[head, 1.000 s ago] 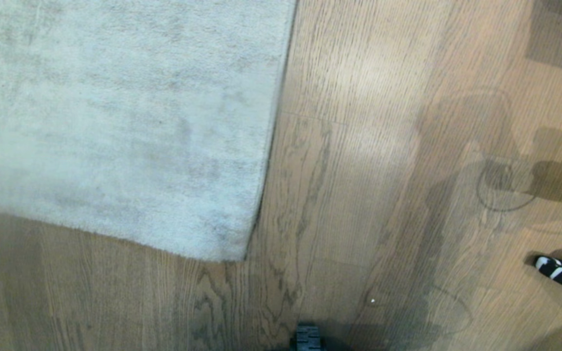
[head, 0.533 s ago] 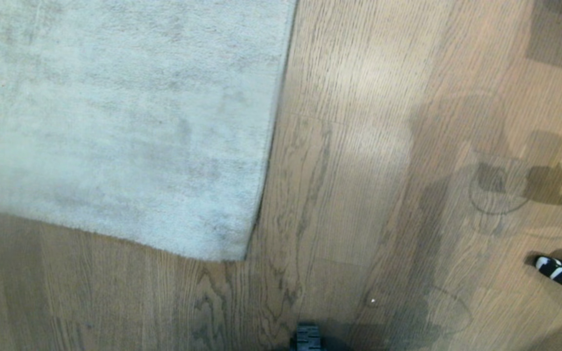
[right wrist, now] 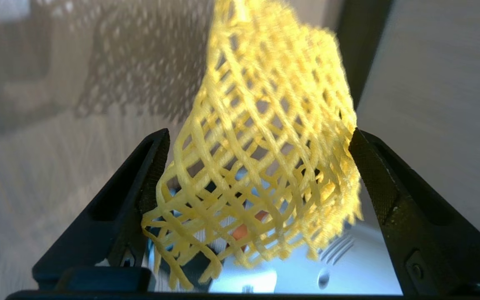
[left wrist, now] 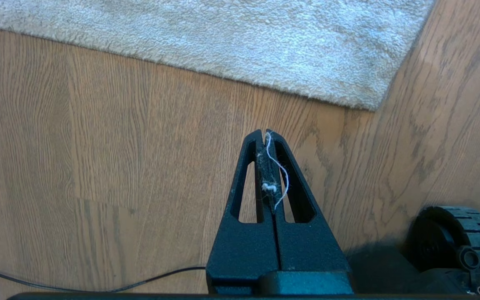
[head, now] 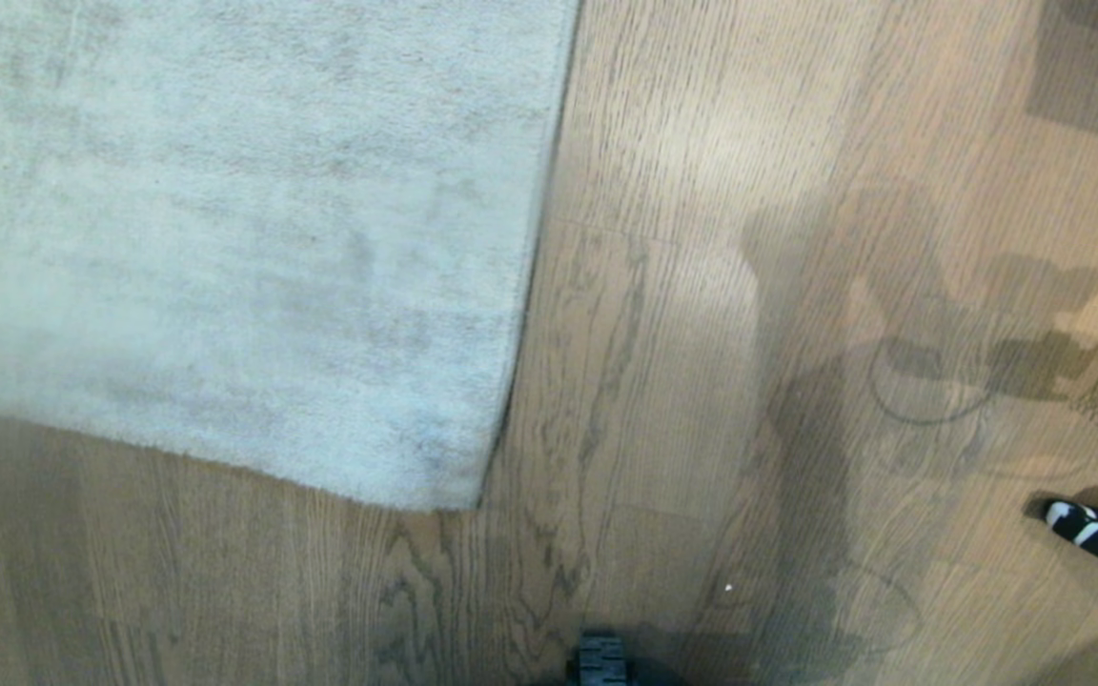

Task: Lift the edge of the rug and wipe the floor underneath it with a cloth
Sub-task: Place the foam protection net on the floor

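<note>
While the rug edge [head: 511,381] lies flat on the floor [head: 701,286], nothing has been lifted and no wiping has begun. Rounded corner of the pale grey rug sits low-centre in the head view; its long border runs up and away from the robot, the short border off to the robot's left.

Left end effector [left wrist: 266,135]: fingers pressed together, nothing gripped, only a wisp of white fibre caught at the seam. It points at the floor just short of the rug's near border, the corner ahead and a little toward the robot's right. A thin black cable [left wrist: 98,287] trails on the floor behind it, and a dark wheel [left wrist: 461,237] of the base shows beside it.

Right end effector [right wrist: 256,137]: fingers spread wide, the cloth [right wrist: 261,166], a yellow open mesh, bunched in the gap and draped between them. Whether any pad bites it I cannot tell; it looks loose. This arm is outside the head view; only its shadow falls on the floor, right of the rug. A black-and-white striped tip [head: 1097,538] lies at the right margin.

Judgement: left arm is the nearer to the corner, so the lift falls to it, approaching along the short border. Right must secure the cloth first, then come across leftward.
</note>
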